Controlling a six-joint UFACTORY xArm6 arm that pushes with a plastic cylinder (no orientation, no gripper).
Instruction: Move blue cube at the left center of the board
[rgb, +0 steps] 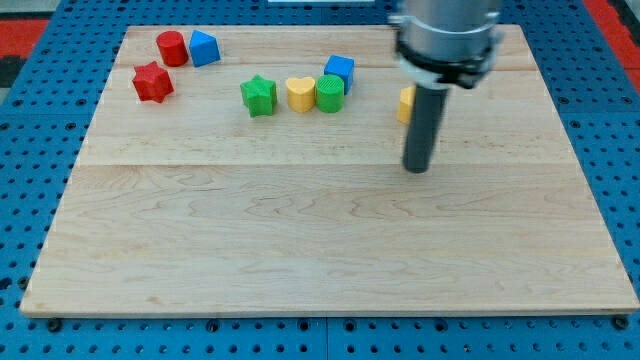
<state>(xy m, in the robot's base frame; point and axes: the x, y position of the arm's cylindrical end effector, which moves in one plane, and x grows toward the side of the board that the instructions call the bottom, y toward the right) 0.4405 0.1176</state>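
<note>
The blue cube (340, 70) sits near the view's top centre of the wooden board (300, 240), touching the back of a green cylinder (330, 93). A yellow heart (300, 94) and a green star (258, 95) line up to the left of the cylinder. My tip (417, 168) rests on the board to the right of and below this row, well apart from the blue cube. A yellow block (405, 104) is partly hidden behind the rod.
At the view's top left stand a red cylinder (171, 47), a blue block (204, 47) with a pointed top, and a red star (153, 82). The board lies on a blue pegboard surface (30, 150).
</note>
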